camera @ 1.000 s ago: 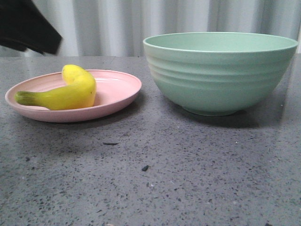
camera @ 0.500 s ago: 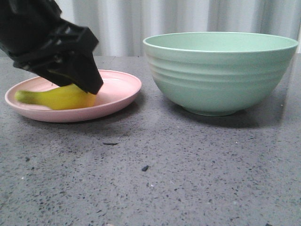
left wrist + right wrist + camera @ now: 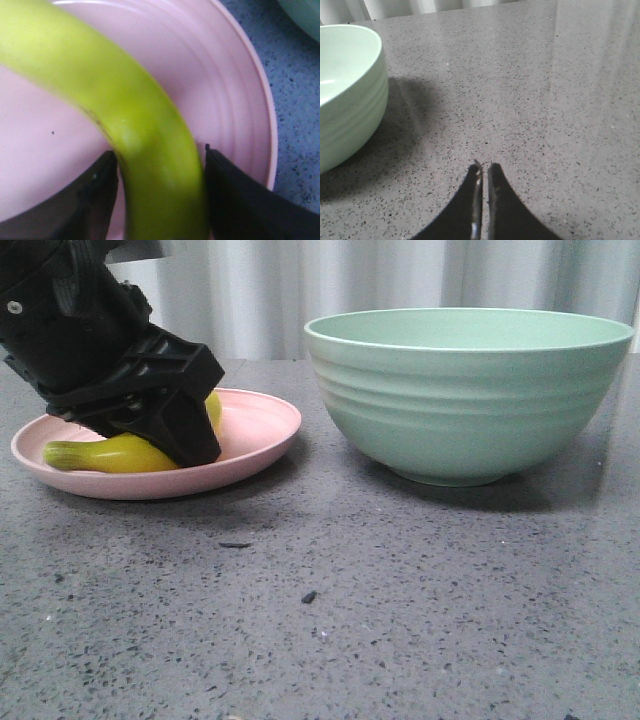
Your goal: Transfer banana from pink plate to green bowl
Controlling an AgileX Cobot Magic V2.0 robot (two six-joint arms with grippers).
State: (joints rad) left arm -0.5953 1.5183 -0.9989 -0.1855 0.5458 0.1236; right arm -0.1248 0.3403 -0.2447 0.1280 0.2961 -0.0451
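Grey speckled table (image 3: 400, 620): left pincer (image 3: 157, 175) clamps the banana (image 3: 125, 125) on the pink plate (image 3: 255, 430); right pincer (image 3: 483, 172) closed, empty.

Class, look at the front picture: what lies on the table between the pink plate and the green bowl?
Nothing: the front view shows only bare speckled grey table between the pink plate and the green bowl.

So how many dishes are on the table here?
2. The pink plate sits on the robot's left side, holding the banana under the left tool. The green bowl stands to its right. The bowl's inside is partly hidden.
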